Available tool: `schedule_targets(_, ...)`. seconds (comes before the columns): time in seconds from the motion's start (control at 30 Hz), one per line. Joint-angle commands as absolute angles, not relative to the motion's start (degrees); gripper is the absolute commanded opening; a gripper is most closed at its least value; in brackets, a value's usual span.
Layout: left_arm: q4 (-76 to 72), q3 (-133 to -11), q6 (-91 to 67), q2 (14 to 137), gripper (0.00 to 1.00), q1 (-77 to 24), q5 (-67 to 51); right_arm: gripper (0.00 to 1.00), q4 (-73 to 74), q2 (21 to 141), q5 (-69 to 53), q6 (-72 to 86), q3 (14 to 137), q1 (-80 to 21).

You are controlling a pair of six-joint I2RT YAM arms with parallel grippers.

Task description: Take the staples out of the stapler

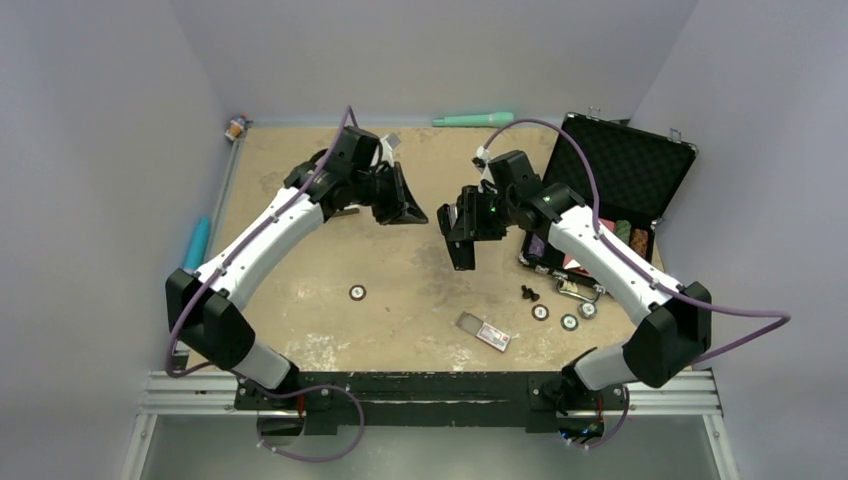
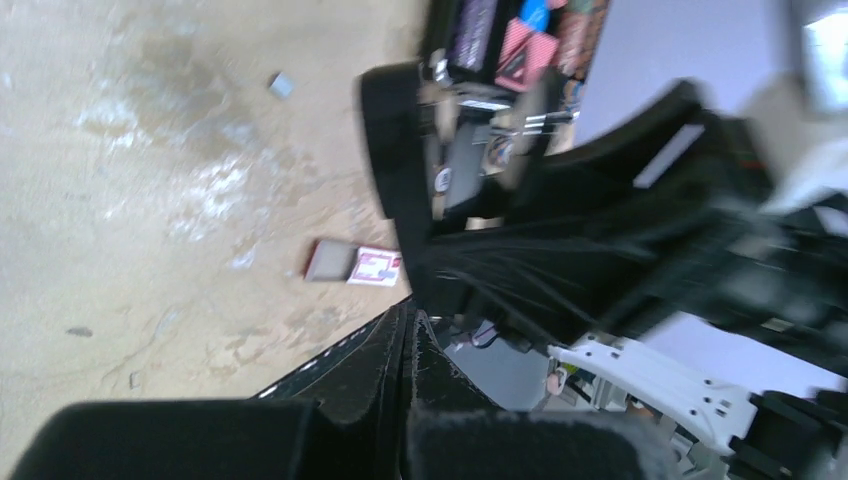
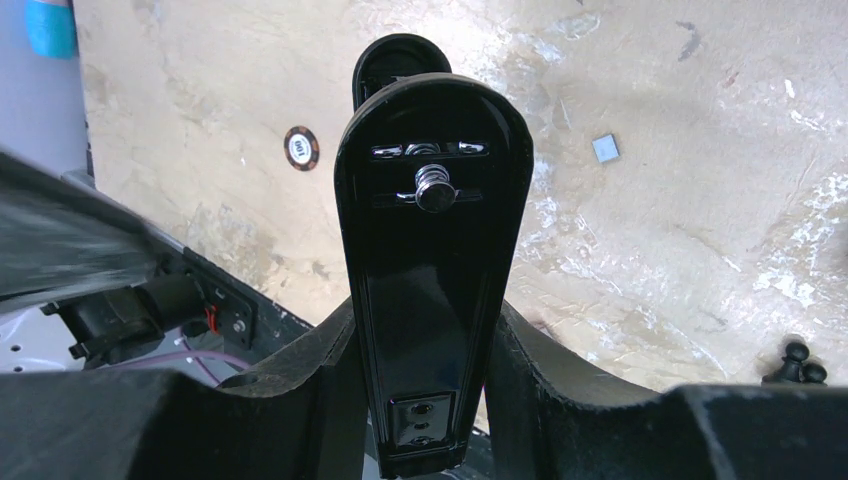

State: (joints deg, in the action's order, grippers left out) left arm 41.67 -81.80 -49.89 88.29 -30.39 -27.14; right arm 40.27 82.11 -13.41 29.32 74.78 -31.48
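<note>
My right gripper (image 3: 425, 405) is shut on the black stapler (image 3: 430, 250) and holds it above the middle of the table (image 1: 300, 300). The stapler's underside, with a spring and a rivet, faces the right wrist camera. From above, the stapler (image 1: 462, 240) hangs from the right gripper (image 1: 468, 222). My left gripper (image 1: 412, 208) is shut and empty, a short way left of the stapler. In the left wrist view its fingers (image 2: 410, 335) press together, and the stapler (image 2: 392, 150) shows blurred ahead of them. A tiny silvery-grey bit of staples (image 3: 605, 148) lies on the table, also visible as a grey bit (image 2: 281, 85).
An open black case (image 1: 625, 170) with chips stands at the right. Loose poker chips (image 1: 357, 292) (image 1: 569, 321), black screw-like pieces (image 1: 529, 293) and a card box (image 1: 483, 333) lie near the front. A teal pen (image 1: 473, 119) lies at the back edge.
</note>
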Motion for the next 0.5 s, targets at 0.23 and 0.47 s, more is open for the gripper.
schedule_targets(0.23, 39.68, -92.69, -50.56, 94.48, 0.00, -30.46, -26.90, 0.00, 37.68, 79.50, -15.53, 29.13, 75.66, -31.80)
schedule_targets(0.47, 37.80, -94.83, -51.99, 98.06, 0.00, -30.46, -27.27, 0.00, 37.70, 79.04, -16.34, 28.88, 75.99, -31.75)
